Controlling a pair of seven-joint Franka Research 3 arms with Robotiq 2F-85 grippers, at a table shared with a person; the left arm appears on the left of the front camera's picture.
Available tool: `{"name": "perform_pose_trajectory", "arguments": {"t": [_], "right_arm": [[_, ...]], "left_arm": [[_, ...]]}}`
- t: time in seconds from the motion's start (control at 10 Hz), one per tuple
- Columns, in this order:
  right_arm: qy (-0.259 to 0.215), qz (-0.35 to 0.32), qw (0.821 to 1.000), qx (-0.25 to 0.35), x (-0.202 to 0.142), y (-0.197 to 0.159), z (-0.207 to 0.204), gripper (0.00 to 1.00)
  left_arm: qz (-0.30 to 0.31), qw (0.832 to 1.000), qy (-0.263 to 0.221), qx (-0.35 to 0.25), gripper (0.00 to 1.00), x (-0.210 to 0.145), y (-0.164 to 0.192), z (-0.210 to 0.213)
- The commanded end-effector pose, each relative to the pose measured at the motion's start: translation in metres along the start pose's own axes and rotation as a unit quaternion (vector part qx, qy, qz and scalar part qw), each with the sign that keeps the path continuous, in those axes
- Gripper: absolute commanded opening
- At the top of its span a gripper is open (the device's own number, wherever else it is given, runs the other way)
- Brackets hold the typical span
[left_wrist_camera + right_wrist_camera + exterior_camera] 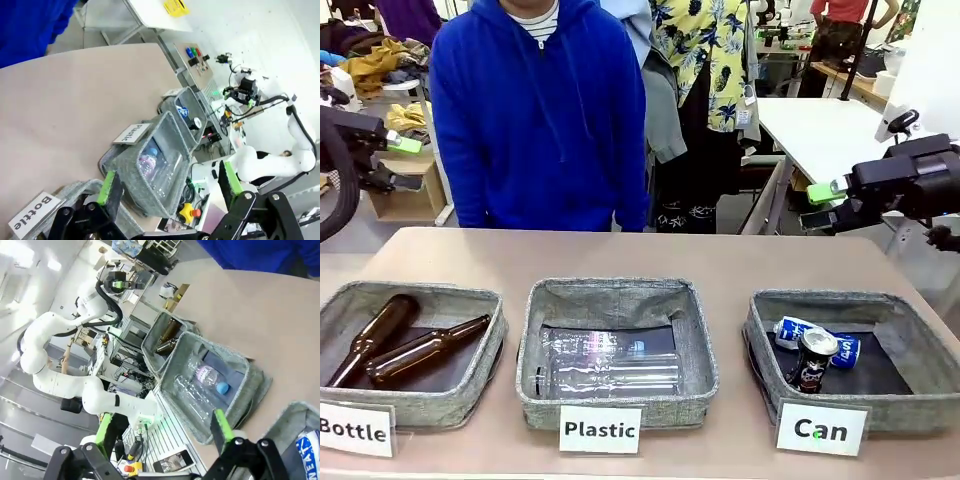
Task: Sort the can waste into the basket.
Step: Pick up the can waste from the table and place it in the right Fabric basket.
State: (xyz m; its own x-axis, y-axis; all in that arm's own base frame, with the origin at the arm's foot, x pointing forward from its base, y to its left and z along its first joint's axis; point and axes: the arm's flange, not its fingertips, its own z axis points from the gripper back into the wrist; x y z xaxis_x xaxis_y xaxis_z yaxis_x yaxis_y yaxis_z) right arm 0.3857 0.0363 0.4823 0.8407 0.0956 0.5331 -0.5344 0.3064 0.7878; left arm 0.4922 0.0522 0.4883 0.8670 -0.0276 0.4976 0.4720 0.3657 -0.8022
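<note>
The grey "Can" basket stands at the table's front right behind its white card. Inside it lie a dented blue-and-white can and, in front of that, a dark can with a silver top. My right gripper hangs open and empty above the table's far right edge. Off the far left edge my left gripper is also open and empty. In the left wrist view the open gripper looks along the row toward the basket. In the right wrist view, past the open gripper, the blue can shows.
A "Plastic" basket with clear bottles stands in the middle. A "Bottle" basket with two brown bottles is at the left. A person in a blue hoodie stands at the far side. Bare tabletop lies behind the baskets.
</note>
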Motion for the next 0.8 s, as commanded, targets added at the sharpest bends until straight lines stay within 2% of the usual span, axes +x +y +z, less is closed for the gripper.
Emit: {"name": "perform_pose_trajectory", "arguments": {"t": [0.0, 0.7], "right_arm": [[0.008, 0.014, 1.000, -0.002, -0.0010, 0.0056, 0.0011, 1.00], [0.008, 0.014, 1.000, -0.002, -0.0010, 0.0056, 0.0011, 1.00]], "left_arm": [[-0.015, 1.000, 0.023, 0.007, 1.00, -0.0005, -0.0250, -0.0124], [-0.015, 1.000, 0.023, 0.007, 1.00, -0.0005, -0.0250, -0.0124]]}}
